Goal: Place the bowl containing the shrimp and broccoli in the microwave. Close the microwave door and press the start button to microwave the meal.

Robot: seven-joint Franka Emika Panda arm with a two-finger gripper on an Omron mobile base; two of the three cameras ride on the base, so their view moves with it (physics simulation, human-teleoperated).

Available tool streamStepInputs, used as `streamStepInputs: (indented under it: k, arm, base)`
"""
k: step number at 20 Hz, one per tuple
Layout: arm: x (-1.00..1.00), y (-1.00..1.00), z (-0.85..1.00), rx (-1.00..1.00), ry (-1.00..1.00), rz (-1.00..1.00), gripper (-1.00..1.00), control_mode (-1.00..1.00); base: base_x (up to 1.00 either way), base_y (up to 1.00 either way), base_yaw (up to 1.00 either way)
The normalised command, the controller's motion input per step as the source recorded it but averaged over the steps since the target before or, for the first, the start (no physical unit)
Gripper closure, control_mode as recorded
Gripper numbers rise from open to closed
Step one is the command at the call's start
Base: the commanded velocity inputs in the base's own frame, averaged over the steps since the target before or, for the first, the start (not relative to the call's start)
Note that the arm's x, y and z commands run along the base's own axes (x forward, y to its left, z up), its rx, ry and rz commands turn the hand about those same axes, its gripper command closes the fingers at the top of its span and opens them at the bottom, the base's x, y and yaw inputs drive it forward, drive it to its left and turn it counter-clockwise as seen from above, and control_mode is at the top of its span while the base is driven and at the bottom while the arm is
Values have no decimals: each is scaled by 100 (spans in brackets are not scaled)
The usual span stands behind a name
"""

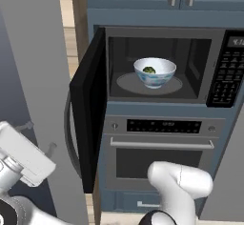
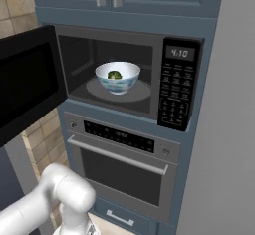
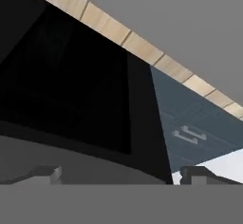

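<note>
Bowl with broccoli sits inside the microwave, whose display reads 4:10; the microwave door stands open. We see our gripper spread wide beside the door, pinching nothing.

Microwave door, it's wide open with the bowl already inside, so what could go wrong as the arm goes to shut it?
1. The open gripper sits close against the microwave door; its fingers may slip along the smooth black panel instead of pushing it.
2. A hard swing could jolt the bowl on the turntable.
3. The door may stop ajar, leaving the keypad start useless.
</note>
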Motion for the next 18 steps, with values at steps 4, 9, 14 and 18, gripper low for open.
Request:
streamStepInputs:
  k: [4,9,14,18]
  arm:
    - [55,0,-10,-2,4,-31,-100,-100]
    - [43,-25,-8,0,2,-28,-100,-100]
    - [0,-94,-6,5,0,-24,-100,-100]
    - [-12,-100,0,13,-1,-20,-100,-100]
  base:
    - [0,0,0]
    - [0,0,0]
    - [0,0,0]
    - [0,0,0]
